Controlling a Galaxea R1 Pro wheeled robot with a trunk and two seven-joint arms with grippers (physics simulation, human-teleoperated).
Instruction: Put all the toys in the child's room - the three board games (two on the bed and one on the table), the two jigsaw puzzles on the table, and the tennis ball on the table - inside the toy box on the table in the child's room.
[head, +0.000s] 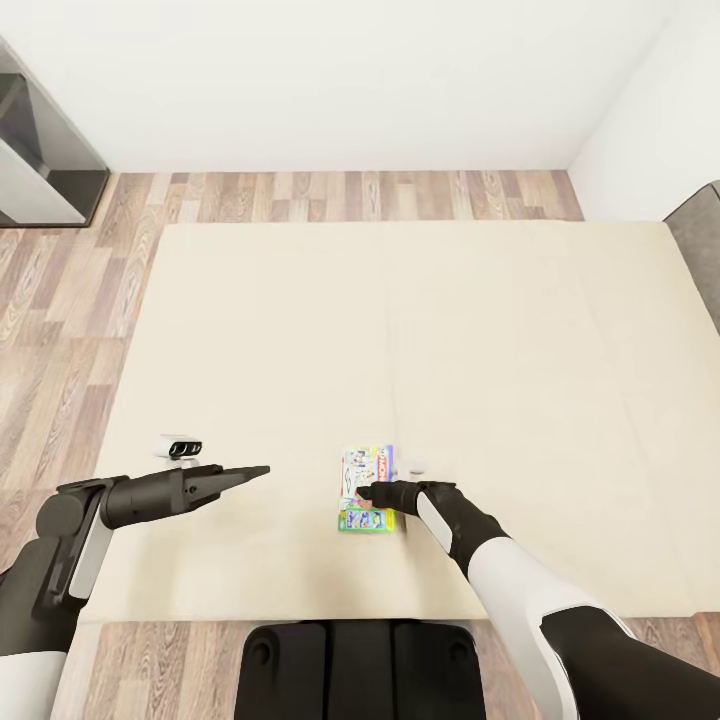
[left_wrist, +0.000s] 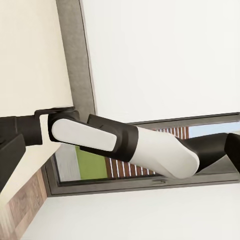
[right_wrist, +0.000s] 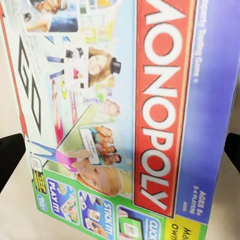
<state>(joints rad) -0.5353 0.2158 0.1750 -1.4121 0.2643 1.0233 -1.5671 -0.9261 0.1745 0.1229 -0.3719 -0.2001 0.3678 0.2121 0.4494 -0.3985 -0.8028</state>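
Bare mattress (head: 420, 330) around game box (head: 366, 490)

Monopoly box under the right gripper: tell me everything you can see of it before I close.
The flat rectangular Monopoly board game box lies face up on the beige mattress, near the bed's near edge. Its printed lid is white, green and blue with a red MONOPOLY banner and photographed faces. The right gripper sits right over it, dark fingertips flanking its two sides; contact cannot be confirmed.
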